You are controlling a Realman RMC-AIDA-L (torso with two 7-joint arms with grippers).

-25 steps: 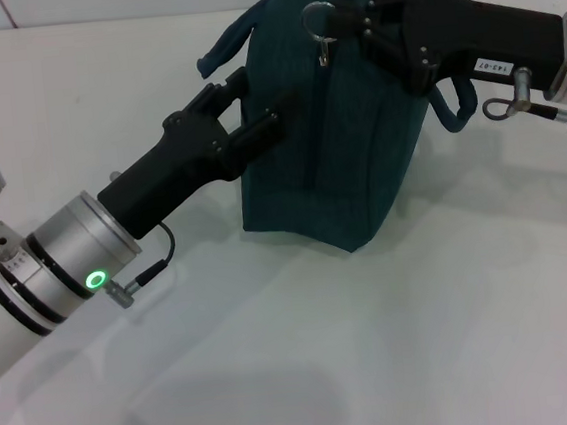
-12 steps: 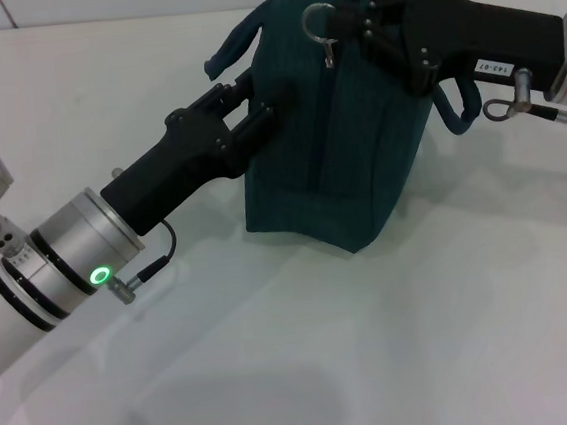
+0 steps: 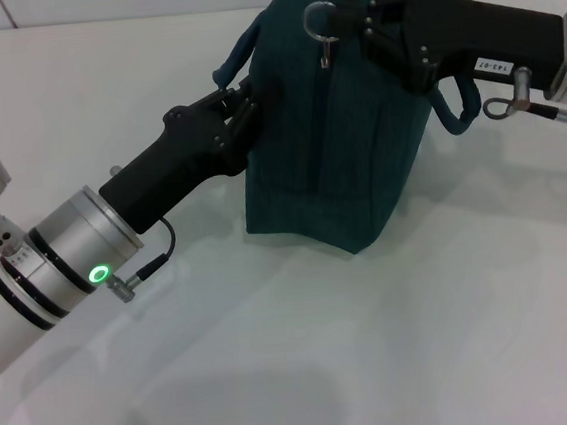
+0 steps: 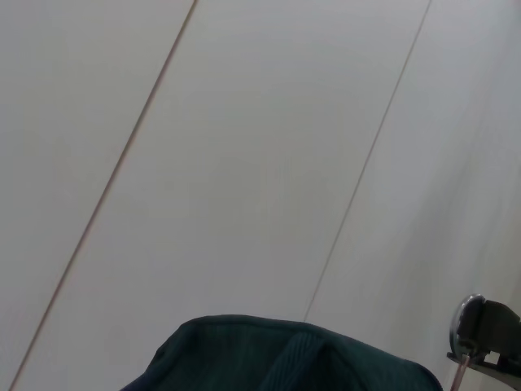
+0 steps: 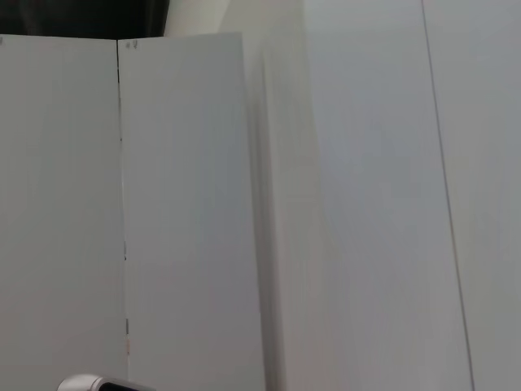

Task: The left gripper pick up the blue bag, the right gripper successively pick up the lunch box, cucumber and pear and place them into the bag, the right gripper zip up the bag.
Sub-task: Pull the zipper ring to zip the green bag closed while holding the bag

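The blue bag (image 3: 342, 137) stands upright on the white table (image 3: 426, 339) in the head view. Its top edge also shows in the left wrist view (image 4: 277, 358). My left gripper (image 3: 247, 97) is at the bag's left side, closing on the bag's fabric just under the handle strap (image 3: 232, 59). My right gripper (image 3: 343, 18) is at the bag's top, shut on the metal zipper ring (image 3: 318, 16); the ring also shows in the left wrist view (image 4: 466, 319). The lunch box, cucumber and pear are out of view.
The second handle strap (image 3: 454, 106) hangs at the bag's right, under my right arm. The right wrist view shows mostly pale wall panels (image 5: 187, 204).
My left gripper's fingers are closing together against the bag's left side. The handle strap has moved in toward the bag. My right gripper has stayed at the zipper ring.
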